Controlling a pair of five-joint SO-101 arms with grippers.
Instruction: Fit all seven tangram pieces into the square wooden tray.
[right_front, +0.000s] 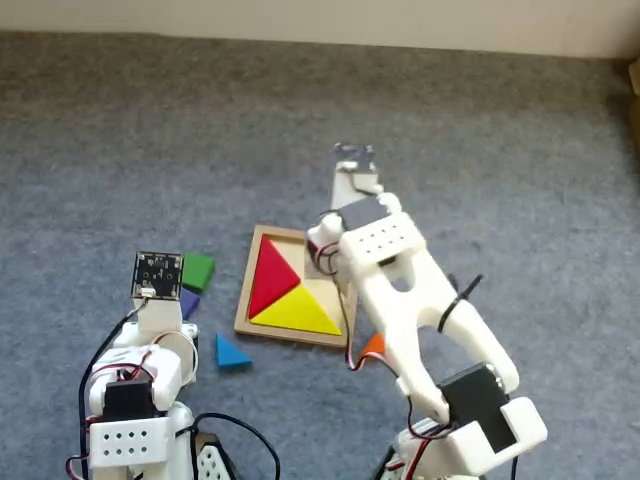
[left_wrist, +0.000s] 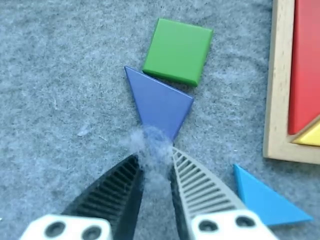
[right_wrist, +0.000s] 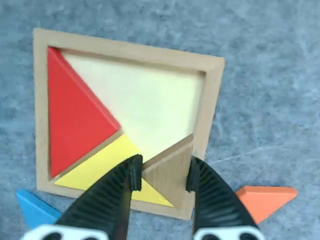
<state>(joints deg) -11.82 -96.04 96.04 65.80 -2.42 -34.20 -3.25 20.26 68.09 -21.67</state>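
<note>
Two loose pieces lie nearest the robot on the grey carpet (right_front: 480, 150): a light blue triangle (right_front: 232, 352) off the tray's left side and an orange piece (right_front: 372, 345) just beside its near right corner. A little farther out, the left gripper (left_wrist: 155, 156) hangs low over the carpet with its jaws drawn almost together, clasping nothing more than a tuft of fluff. Its tips sit at the point of a dark blue triangle (left_wrist: 160, 102), which touches the green square (left_wrist: 178, 50) beyond it.

Beyond the orange piece is the square wooden tray (right_wrist: 125, 50), with a red triangle (right_wrist: 75, 115) and a yellow triangle (right_wrist: 105, 170) seated side by side in one half and the other half bare wood. The right gripper (right_wrist: 162, 167) is clenched on a wood-coloured triangle (right_wrist: 170, 177), which overlaps the yellow piece's edge and the tray's rim at one corner, so it is probably still held above the tray.

The step in hand appears to be seating this third piece. The next move likely calls for sliding it clear of the rim and the yellow edge, squaring it to the bare corner, lowering it flat and only then letting go
</note>
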